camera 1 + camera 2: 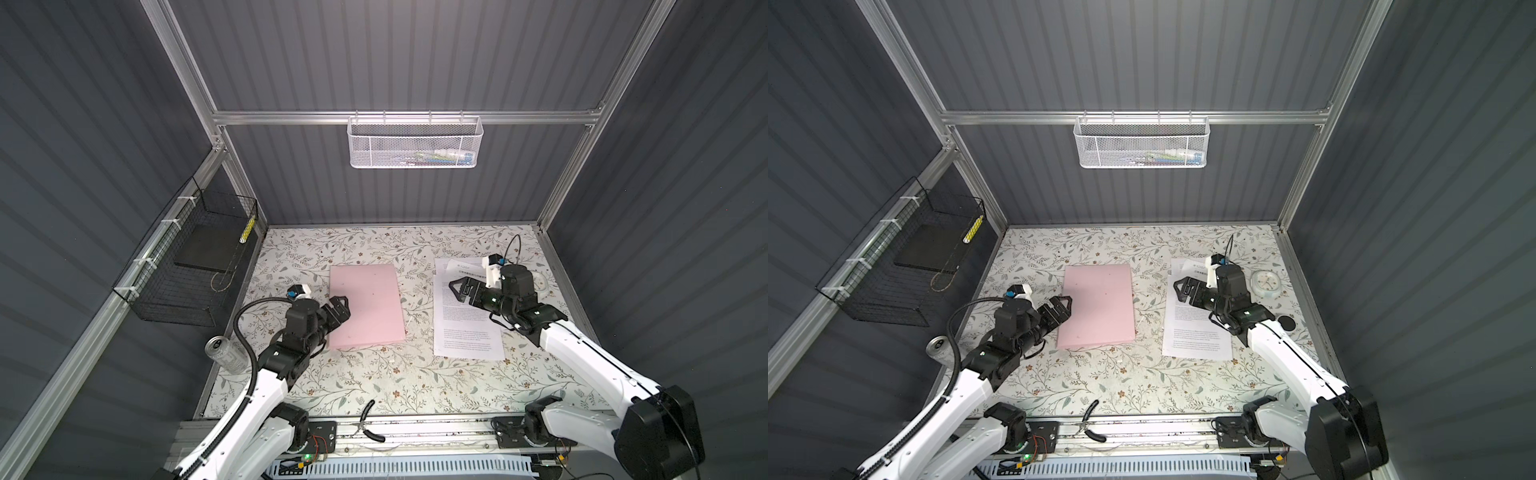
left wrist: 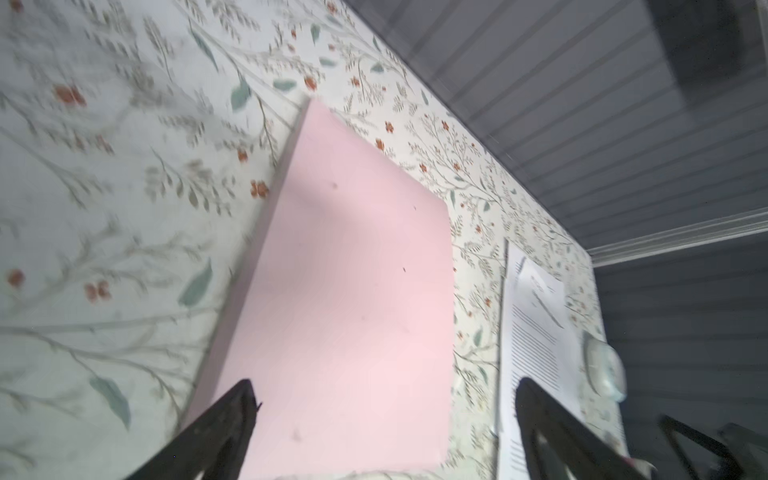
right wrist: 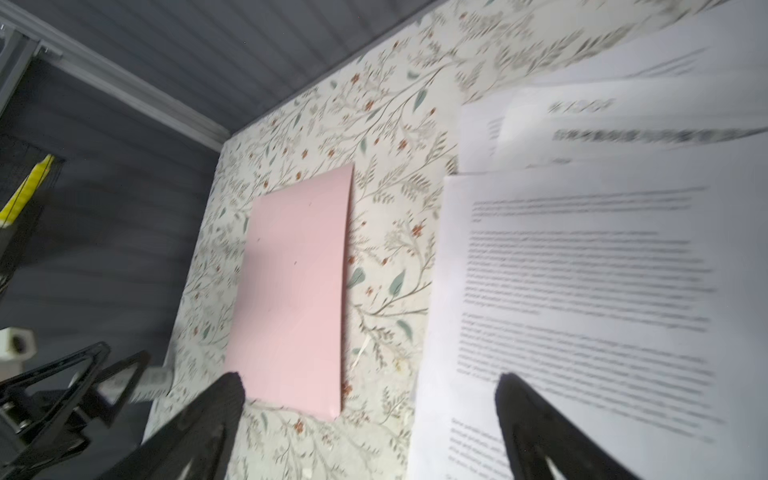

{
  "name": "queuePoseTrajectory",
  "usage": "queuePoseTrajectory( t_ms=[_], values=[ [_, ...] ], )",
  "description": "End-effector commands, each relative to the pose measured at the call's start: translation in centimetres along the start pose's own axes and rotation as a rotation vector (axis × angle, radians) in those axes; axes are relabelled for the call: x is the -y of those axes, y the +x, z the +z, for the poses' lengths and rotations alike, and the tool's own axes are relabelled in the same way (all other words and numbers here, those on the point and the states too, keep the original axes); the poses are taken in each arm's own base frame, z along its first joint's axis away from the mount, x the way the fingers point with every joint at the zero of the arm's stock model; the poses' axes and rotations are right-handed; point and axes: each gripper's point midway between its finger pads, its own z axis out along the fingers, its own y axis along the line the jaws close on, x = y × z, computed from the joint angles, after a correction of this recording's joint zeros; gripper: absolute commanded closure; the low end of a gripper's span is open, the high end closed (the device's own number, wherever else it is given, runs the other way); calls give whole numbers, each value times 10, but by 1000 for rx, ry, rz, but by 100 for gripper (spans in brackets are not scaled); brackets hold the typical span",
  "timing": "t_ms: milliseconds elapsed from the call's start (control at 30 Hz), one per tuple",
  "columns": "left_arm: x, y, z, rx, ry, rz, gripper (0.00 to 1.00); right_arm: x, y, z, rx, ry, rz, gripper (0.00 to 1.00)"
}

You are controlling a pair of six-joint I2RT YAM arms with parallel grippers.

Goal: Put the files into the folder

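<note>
**Both arms extended, jaws spread**

The left arm [image 1: 266, 390] reaches forward and angles its left gripper [image 1: 342, 307] inward. The right arm [image 1: 582, 353] reaches further forward, and its right gripper [image 1: 456, 291] points across towards the left. Both sets of jaws stand wide apart.

A pale pink folder [image 1: 368, 305] lies closed and flat at the middle of the floral surface [image 1: 374, 382]. Well apart to its right, white printed files [image 1: 465, 328] sit in a loose, overlapping stack.
</note>
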Motion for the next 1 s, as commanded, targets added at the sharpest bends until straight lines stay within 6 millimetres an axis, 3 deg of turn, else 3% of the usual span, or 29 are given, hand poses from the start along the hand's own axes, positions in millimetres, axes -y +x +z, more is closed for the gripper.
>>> queuePoseTrajectory(
  t_ms=[0,233,533,633,800,967],
  values=[
    [-11,28,-6,-73,20,-210,5,-29,20,13,-116,-140,66,5],
    [-24,45,-1,-100,7,-216,6,-49,45,52,-229,-268,91,8],
    [-27,55,15,-141,-20,-143,6,-49,69,91,-334,-300,91,14],
    [-23,48,18,-128,-31,-84,6,-50,74,105,-347,-302,92,15],
    [-16,9,16,-30,-137,159,5,-50,77,128,-371,-235,56,16],
    [-7,-5,39,-40,-173,264,4,-44,82,148,-408,-164,43,20]
  ],
)
